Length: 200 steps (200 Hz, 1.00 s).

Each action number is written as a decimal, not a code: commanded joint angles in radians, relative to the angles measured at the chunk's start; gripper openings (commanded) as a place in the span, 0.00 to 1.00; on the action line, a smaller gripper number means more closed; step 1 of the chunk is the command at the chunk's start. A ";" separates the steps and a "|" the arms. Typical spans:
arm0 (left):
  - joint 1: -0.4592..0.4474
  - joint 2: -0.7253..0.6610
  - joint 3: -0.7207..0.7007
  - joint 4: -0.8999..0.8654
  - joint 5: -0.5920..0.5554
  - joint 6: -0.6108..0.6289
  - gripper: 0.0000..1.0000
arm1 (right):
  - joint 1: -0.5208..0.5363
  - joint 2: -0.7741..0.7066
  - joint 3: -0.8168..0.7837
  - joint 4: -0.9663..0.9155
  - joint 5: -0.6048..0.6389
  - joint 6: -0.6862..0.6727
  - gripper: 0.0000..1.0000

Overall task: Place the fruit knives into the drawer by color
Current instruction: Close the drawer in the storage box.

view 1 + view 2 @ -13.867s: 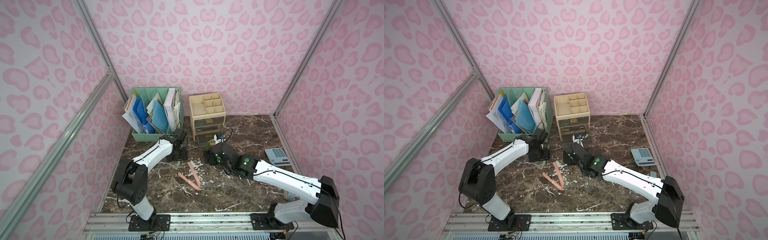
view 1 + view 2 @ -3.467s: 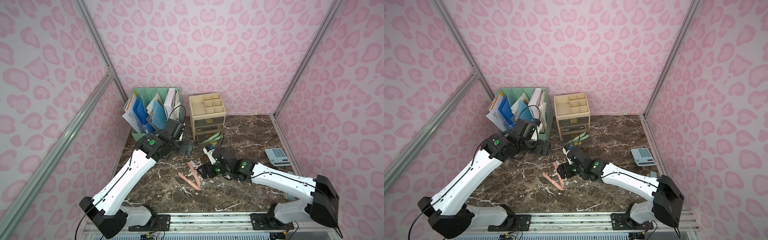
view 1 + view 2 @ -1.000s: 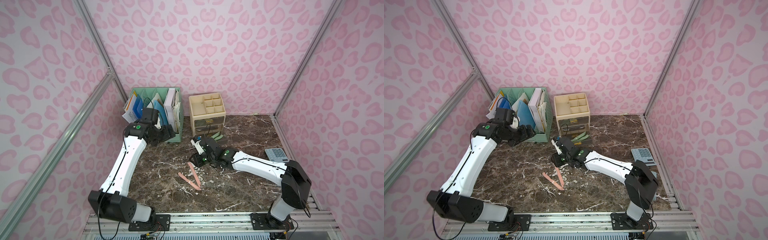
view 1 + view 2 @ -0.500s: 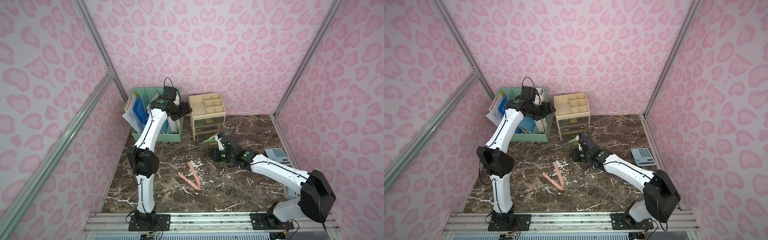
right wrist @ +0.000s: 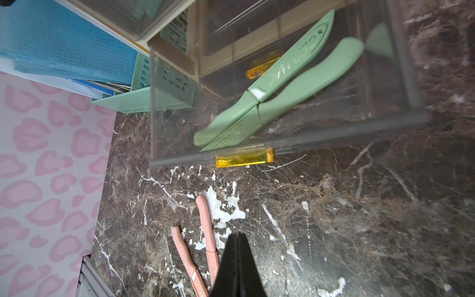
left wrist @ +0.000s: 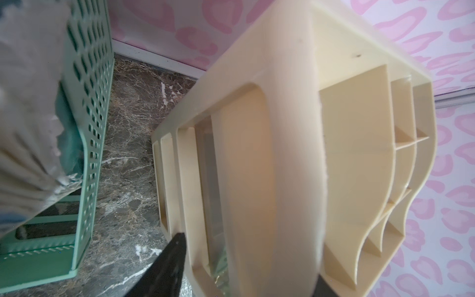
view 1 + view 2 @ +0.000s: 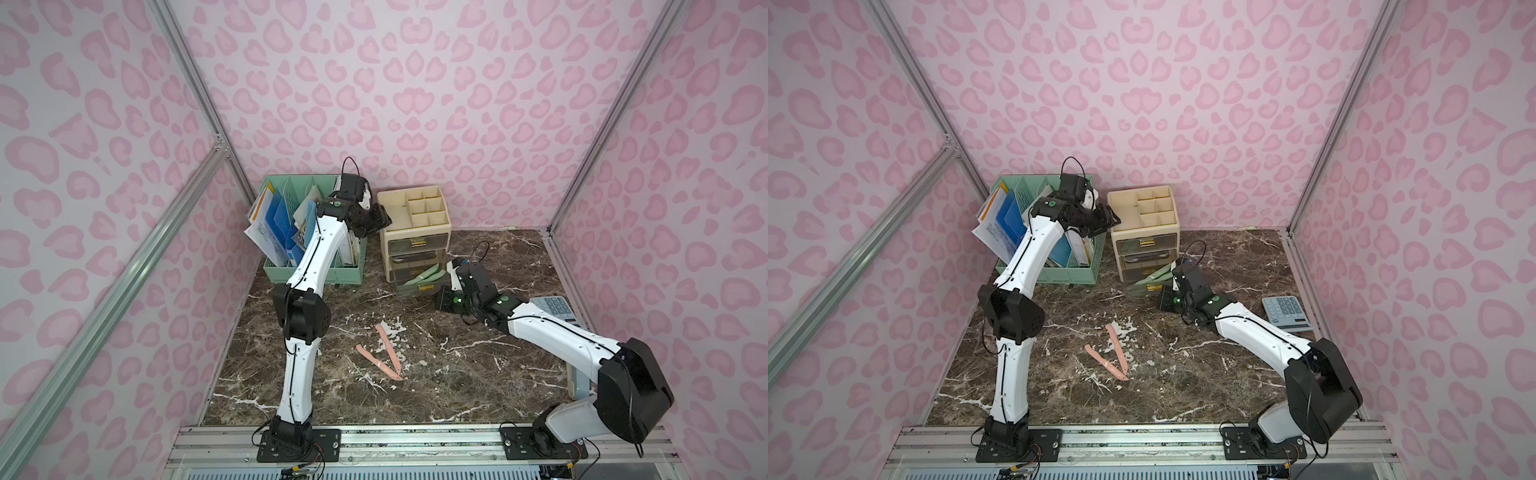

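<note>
My left gripper (image 7: 384,217) has its jaws apart astride the cabinet's (image 7: 415,229) top edge at the bench's (image 7: 478,374) back edge; I cannot tell if it pinches. My right gripper (image 5: 237,254) is closed and empty, just before the open drawer (image 5: 334,132), which holds two green knives (image 5: 308,77). Two pink knives (image 7: 388,347) lie mid-bench
</note>
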 commanded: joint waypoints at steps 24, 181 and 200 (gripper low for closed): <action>0.002 0.000 0.007 -0.017 -0.021 0.041 0.57 | -0.022 0.058 0.044 0.050 -0.038 -0.022 0.00; 0.006 0.010 0.007 -0.020 -0.007 0.057 0.57 | -0.045 0.234 0.192 0.090 -0.068 -0.052 0.00; 0.008 0.010 0.007 -0.019 -0.006 0.056 0.57 | -0.050 0.253 0.209 0.092 -0.072 -0.054 0.00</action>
